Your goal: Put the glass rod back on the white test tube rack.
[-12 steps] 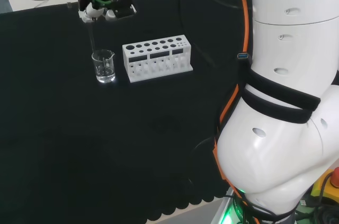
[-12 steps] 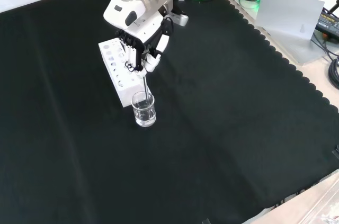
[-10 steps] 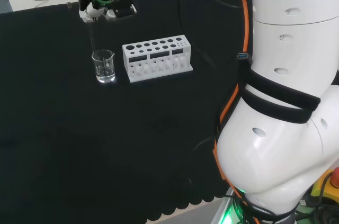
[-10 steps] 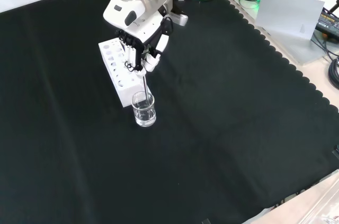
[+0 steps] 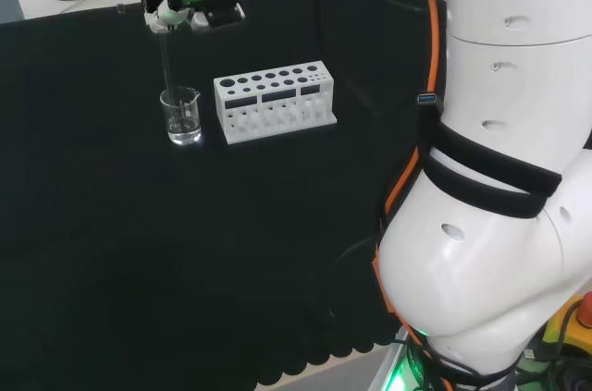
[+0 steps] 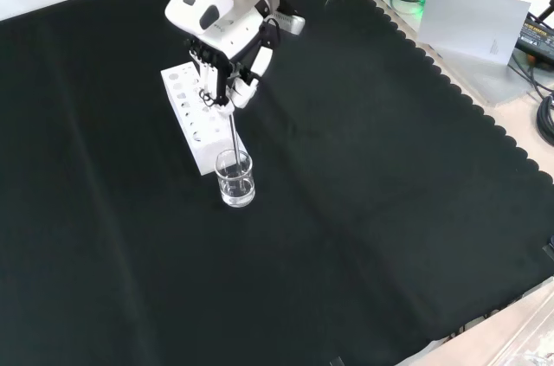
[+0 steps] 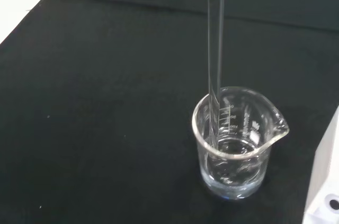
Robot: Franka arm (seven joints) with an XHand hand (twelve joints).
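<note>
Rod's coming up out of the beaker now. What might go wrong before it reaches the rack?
1. The rod tip sits inside the beaker rim; moving sideways early might tip the beaker.
2. The beaker stands close beside the rack, so a swing could clip either.
3. The hand grips the rod's top, so the thin rod may tilt or slip.

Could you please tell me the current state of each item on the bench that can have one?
hand: fingers curled round the top of the glass rod.
glass rod: upright, held, lower end inside the beaker's mouth.
beaker: upright on the cloth, beside the rack.
white test tube rack: upright, holes empty.
</note>
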